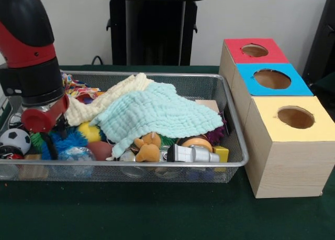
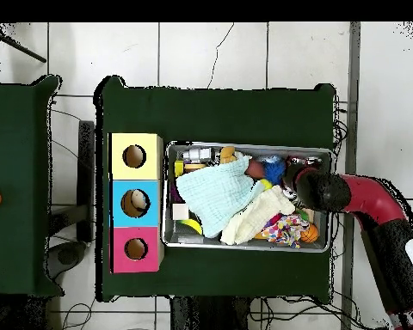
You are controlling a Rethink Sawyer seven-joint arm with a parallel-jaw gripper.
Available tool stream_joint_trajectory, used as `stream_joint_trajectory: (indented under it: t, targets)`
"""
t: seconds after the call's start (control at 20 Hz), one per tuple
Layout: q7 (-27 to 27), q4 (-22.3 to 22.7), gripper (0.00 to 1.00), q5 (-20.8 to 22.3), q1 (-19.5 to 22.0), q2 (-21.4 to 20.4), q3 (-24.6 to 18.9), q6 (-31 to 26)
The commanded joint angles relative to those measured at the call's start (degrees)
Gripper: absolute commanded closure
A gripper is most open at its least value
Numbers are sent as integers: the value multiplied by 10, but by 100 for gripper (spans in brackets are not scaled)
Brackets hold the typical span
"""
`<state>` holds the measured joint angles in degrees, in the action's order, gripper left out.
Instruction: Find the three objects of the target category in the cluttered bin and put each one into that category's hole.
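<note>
Red and black, the arm [image 1: 31, 62] reaches down into the left end of the bin [image 1: 230, 101]; its gripper is open among the toys. Beside it lie a small football [image 1: 14, 139] and a blue fluffy toy [image 1: 65, 142]. Two cloths, cream [image 1: 107, 99] and mint [image 1: 157, 111], cover the middle, perhaps hiding target objects. I would lift slowly, checking the grasp first. At right stand the holes: red [image 1: 255, 50], blue [image 1: 271, 78], yellow [image 1: 296, 117].
</note>
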<state>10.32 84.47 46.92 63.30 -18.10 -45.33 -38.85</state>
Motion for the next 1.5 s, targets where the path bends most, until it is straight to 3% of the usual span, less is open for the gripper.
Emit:
stream_joint_trajectory:
  t: [0.05, 0.3, 0.35, 0.55, 0.95, 1.05, 1.3, 1.5]
  targets:
    - [-31, 69, 0, 18, -14, 22, 47, -44]
    - [-39, 66, 0, 33, -7, 44, 52, -23]
    - [-33, 67, 100, 38, -7, 44, 51, -9]
    - [-26, 67, 100, 40, -6, 43, 51, -1]
    - [2, 81, 100, 43, -25, 4, 63, 0]
    - [47, 115, 100, 35, -33, -31, 67, 13]
    - [211, 263, 100, -15, -62, -166, 87, 48]
    - [283, 353, 100, -56, -84, -248, 105, 88]
